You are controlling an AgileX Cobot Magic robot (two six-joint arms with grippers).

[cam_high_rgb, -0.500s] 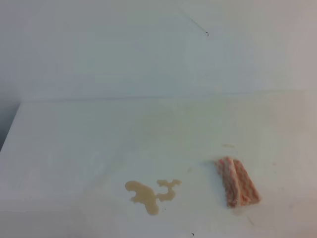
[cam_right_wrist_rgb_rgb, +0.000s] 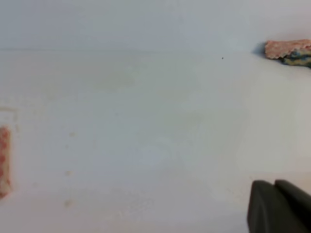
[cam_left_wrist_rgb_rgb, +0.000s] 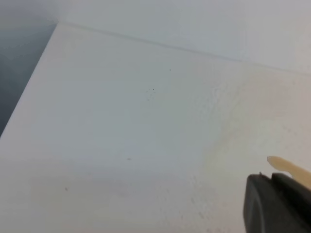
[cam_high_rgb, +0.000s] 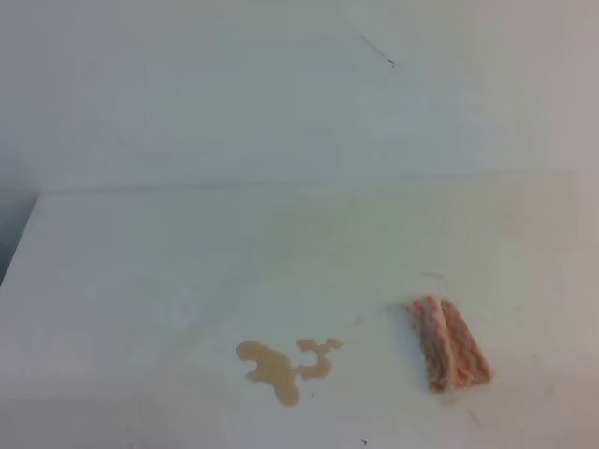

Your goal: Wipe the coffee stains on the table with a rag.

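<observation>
The coffee stains [cam_high_rgb: 281, 365] are two tan lobed blotches on the white table [cam_high_rgb: 140, 281], near its front centre. The pinkish-orange striped rag [cam_high_rgb: 447, 343] lies folded flat to the right of them, a short gap apart. Neither gripper shows in the exterior high view. In the left wrist view two dark fingers [cam_left_wrist_rgb_rgb: 274, 201] of my left gripper show at the bottom right, with a tip of a stain [cam_left_wrist_rgb_rgb: 286, 167] just beyond them. In the right wrist view two dark fingers [cam_right_wrist_rgb_rgb: 279, 206] of my right gripper show at the bottom right, and the rag's edge [cam_right_wrist_rgb_rgb: 4, 160] at the far left.
The table's left edge [cam_high_rgb: 23, 234] drops to a dark floor. A white wall [cam_high_rgb: 281, 94] rises behind the table. Another orange-and-blue cloth [cam_right_wrist_rgb_rgb: 289, 51] lies at the far back right in the right wrist view.
</observation>
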